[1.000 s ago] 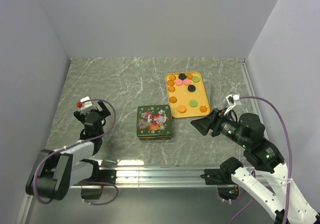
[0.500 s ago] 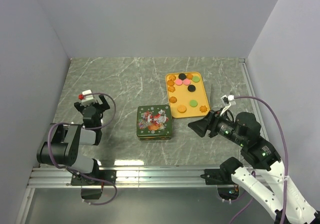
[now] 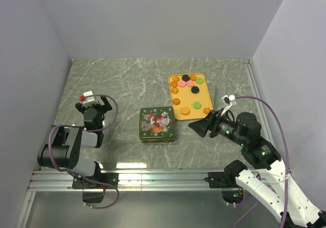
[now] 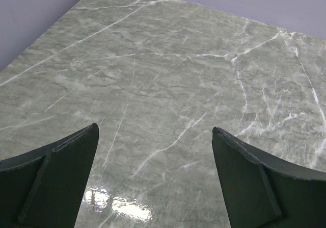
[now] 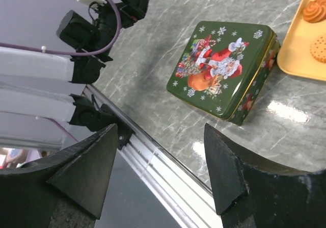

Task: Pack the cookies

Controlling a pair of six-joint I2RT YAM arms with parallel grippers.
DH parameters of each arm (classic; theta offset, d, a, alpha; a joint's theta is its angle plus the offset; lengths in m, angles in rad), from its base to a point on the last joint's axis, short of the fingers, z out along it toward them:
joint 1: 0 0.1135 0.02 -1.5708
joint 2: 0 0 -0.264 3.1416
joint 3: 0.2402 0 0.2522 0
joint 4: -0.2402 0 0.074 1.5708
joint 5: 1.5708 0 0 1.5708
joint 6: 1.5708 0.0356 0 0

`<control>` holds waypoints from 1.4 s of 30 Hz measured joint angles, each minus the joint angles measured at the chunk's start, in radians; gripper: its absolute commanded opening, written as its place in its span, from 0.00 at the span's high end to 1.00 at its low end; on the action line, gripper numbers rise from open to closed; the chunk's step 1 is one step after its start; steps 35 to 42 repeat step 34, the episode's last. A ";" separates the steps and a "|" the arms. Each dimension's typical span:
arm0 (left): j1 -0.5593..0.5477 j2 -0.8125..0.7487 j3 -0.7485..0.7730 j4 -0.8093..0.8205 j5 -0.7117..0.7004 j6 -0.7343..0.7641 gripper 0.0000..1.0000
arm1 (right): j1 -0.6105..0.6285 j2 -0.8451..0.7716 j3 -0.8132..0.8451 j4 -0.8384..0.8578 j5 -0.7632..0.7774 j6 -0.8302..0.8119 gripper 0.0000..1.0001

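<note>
Several cookies [image 3: 184, 83], orange, pink, green and black, lie on a yellow tray [image 3: 208, 93] right of centre. A closed green Christmas tin [image 3: 157, 124] sits at the table's middle, also in the right wrist view [image 5: 222, 79]. Two orange cookies [image 5: 315, 10] show at that view's top right on the tray [image 5: 298, 59]. My right gripper [image 3: 197, 128] is open and empty, hovering just right of the tin and below the tray. My left gripper [image 3: 92, 101] is open and empty at the table's left, over bare marble [image 4: 168, 95].
Grey walls close the table on three sides. An aluminium rail [image 3: 163, 177] runs along the near edge, also seen in the right wrist view [image 5: 153, 161]. The left arm [image 5: 86, 29] shows in the right wrist view.
The right gripper has moved left toward the tin. The left arm moved forward a second ago and has since held still.
</note>
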 measured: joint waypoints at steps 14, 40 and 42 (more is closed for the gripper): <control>0.000 0.000 0.000 0.000 0.001 0.000 0.00 | -0.003 0.194 0.039 -0.005 0.506 -0.103 0.14; 0.000 0.000 0.000 0.002 0.002 0.000 0.01 | -0.410 0.736 0.142 0.176 0.651 -0.198 0.12; 0.000 0.000 0.000 0.002 0.002 0.000 0.01 | -0.410 0.736 0.142 0.176 0.651 -0.198 0.12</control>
